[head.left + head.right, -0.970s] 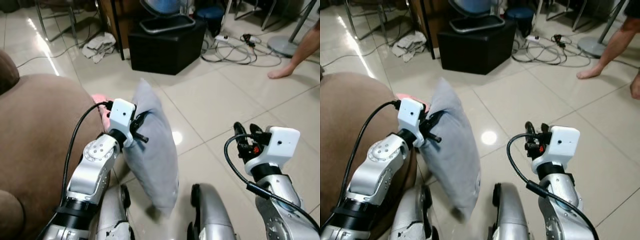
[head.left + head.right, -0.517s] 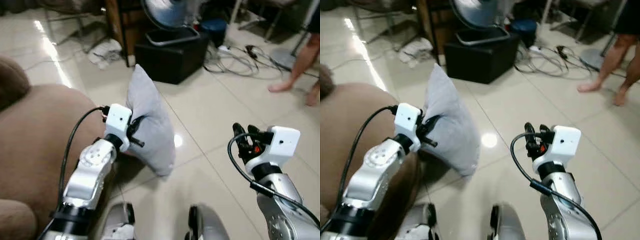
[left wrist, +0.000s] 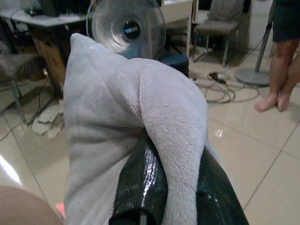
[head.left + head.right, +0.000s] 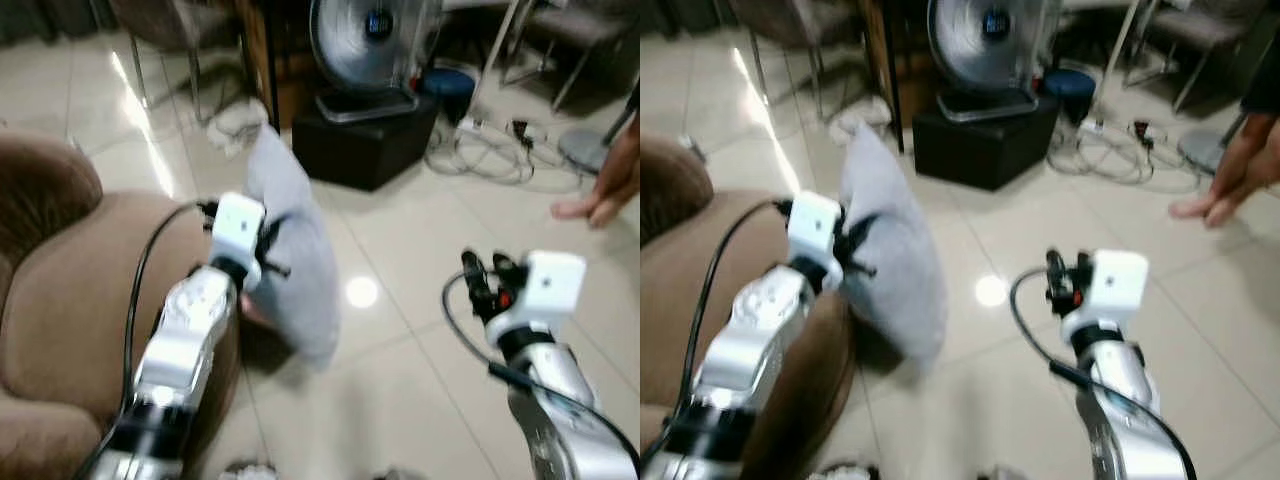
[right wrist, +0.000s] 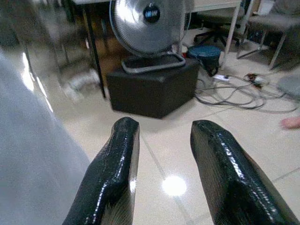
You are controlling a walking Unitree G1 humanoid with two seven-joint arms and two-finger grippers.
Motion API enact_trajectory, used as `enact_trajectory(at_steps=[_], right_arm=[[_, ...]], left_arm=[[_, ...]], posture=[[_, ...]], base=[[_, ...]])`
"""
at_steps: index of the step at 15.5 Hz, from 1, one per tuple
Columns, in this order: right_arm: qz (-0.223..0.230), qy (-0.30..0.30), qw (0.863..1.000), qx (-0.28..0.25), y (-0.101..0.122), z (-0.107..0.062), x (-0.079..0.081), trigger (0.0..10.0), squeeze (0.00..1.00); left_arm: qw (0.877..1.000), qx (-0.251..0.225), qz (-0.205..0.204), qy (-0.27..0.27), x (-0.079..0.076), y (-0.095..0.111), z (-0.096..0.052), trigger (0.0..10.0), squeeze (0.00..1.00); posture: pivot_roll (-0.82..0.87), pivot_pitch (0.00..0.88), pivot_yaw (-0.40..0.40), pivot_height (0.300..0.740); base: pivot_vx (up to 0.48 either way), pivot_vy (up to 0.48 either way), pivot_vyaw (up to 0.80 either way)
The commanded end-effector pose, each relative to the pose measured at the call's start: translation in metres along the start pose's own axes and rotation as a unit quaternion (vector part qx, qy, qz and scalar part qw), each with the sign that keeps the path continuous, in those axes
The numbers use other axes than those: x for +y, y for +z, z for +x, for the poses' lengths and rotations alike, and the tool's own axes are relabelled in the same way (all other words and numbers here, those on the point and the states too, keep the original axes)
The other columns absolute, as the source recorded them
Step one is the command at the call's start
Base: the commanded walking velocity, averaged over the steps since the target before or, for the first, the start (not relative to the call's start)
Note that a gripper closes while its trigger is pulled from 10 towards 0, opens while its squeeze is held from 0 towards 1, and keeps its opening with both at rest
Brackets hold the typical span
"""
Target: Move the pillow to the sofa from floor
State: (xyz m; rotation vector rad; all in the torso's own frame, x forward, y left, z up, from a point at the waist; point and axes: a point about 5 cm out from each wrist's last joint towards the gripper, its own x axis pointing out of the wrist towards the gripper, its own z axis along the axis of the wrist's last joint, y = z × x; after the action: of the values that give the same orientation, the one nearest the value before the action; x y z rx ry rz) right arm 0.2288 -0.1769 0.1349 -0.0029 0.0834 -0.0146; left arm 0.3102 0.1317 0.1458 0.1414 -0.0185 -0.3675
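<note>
- grey pillow (image 4: 292,255) is held off the tiled floor (image 4: 420,380), beside the brown sofa (image 4: 70,290).
- left gripper (image 3: 161,197) fingers are clamped on a pillow fold.
- right gripper (image 5: 166,173) is held with fingers apart, nothing gripped.

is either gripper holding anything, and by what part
The left gripper holds the grey pillow, its fingers pinching a fold of fabric at the edge. The right gripper is open and holds nothing.
</note>
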Motion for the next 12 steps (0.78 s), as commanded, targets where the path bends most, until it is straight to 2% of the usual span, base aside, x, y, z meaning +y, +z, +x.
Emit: enact_trajectory(at_steps=[1,2,4,12], right_arm=[[-0.045,0.005,0.999,0.007,-0.004,0.0,0.001,10.0,0.0],[-0.054,0.017,0.998,0.016,-0.007,0.0,0.003,10.0,0.0],[-0.064,0.057,0.996,0.018,-0.009,0.0,0.014,10.0,0.0],[-0.07,0.116,0.991,0.017,-0.015,0.001,0.027,10.0,0.0]], left_arm=[[0.999,-0.043,0.004,0.007,0.003,0.015,0.004,10.0,0.0],[0.999,-0.047,0.005,0.004,0.002,0.017,0.005,10.0,0.0],[0.999,-0.054,0.01,0.004,0.003,0.022,0.009,10.0,0.0],[0.998,-0.05,0.036,0.026,0.019,0.024,0.011,10.0,0.0]], posture=[[-0.05,0.0,-0.019,0.74],[-0.05,0.0,-0.019,0.74],[-0.04,0.0,-0.018,0.74],[-0.02,0.0,-0.026,0.74]], base=[[0.0,0.0,0.0],[0.0,0.0,0.0],[0.142,0.0,0.8],[0.38,0.0,0.8]])
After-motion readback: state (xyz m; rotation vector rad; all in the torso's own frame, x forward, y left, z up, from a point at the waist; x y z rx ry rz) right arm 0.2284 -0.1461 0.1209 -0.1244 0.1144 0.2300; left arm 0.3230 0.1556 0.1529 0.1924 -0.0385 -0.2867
